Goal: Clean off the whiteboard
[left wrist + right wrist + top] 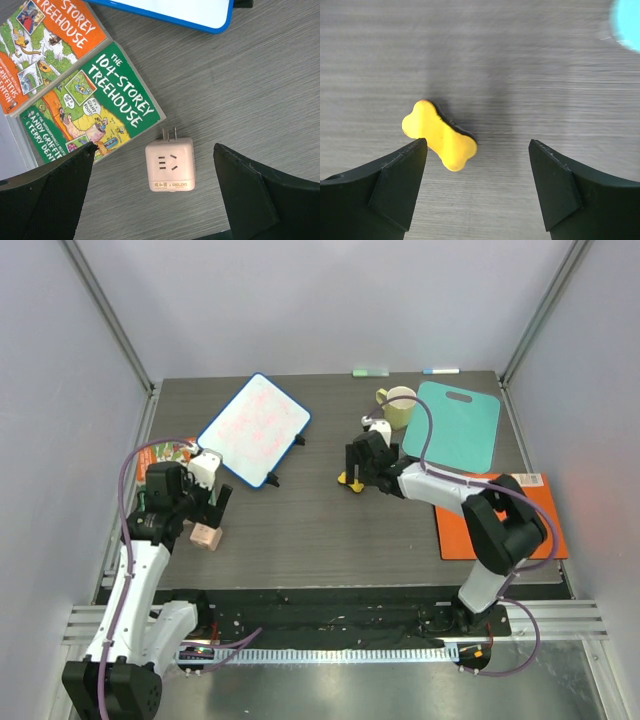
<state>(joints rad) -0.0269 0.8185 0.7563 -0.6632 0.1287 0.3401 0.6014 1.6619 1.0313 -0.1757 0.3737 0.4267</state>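
The whiteboard [255,430], white with a blue rim and faint pink-red scribbles, stands tilted on small black feet at the back left; its blue corner [190,11] shows at the top of the left wrist view. A yellow bone-shaped eraser [440,136] with a black underside lies flat on the table [300,530]. My right gripper [477,146] hovers over it, open, with the eraser near its left finger and nothing held. In the top view the eraser [349,480] peeks out under that gripper [356,470]. My left gripper [154,147] is open above a pink plug cube [170,165].
Two Treehouse books [85,100] lie at the left edge beside the plug cube [207,536]. A pale mug [398,405], a teal cutting board [458,423] and an orange folder [500,525] sit on the right. Two markers [370,371] lie along the back edge.
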